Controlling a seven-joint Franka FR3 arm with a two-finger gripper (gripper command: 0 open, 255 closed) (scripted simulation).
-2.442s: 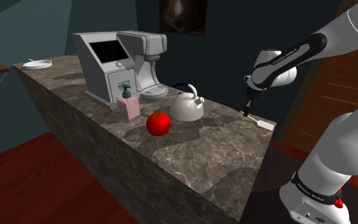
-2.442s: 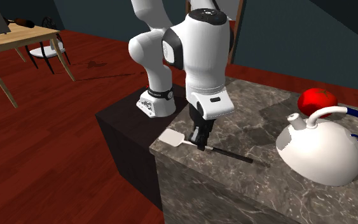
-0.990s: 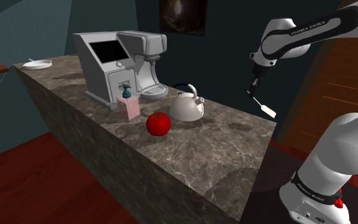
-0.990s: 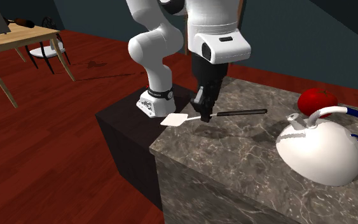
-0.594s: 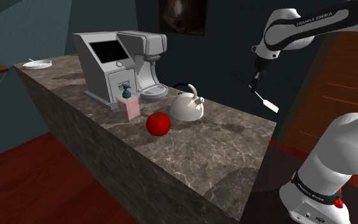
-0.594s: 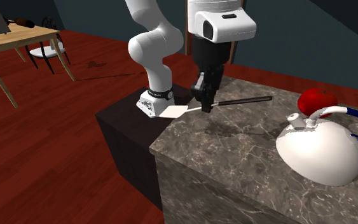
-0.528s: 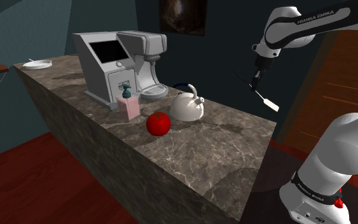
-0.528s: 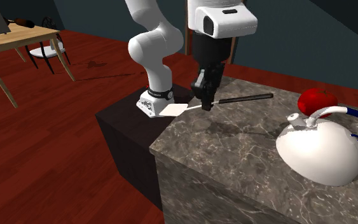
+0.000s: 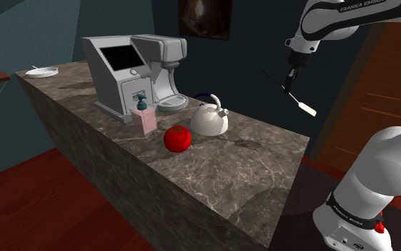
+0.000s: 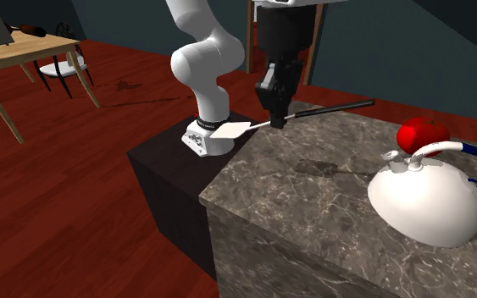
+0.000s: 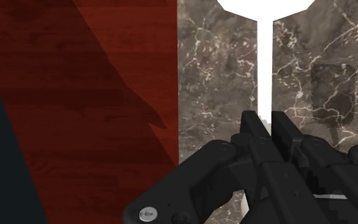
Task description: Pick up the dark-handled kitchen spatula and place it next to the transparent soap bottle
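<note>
**Step status.** The end effector [image 9: 289, 80] was pinching the spatula [image 9: 305, 108] at the pale shaft, between the white blade and the dark handle. In the wrist view, the two fingers [image 11: 250, 127] were clamped on the shaft [image 11: 264, 63]. The spatula hung roughly level in the air, clear of the counter [image 9: 213, 167], so you could judge the pick-up done and the carry in hand.

**Location of the task items.** The spatula was well apart from the soap bottle [image 9: 146, 118], above the counter end farthest from it. The soap bottle, pale pink with a dark pump, stood upright on the counter.

**Obstacles near the soap bottle.**
- The red apple [image 9: 178, 138] sat just beside the soap bottle, on the side facing the spatula.
- The white kettle [image 9: 209, 121] stood near the soap bottle, beyond the apple.
- The coffee machine [image 9: 131, 68] stood close behind the soap bottle.

**Next move.** You probably needed to carry the spatula toward the soap bottle, high enough to pass over the kettle and apple. You then had to lower it onto bare counter beside the soap bottle. The long handle [image 10: 334, 108] called for care, since it could sweep the soap bottle over.
</note>
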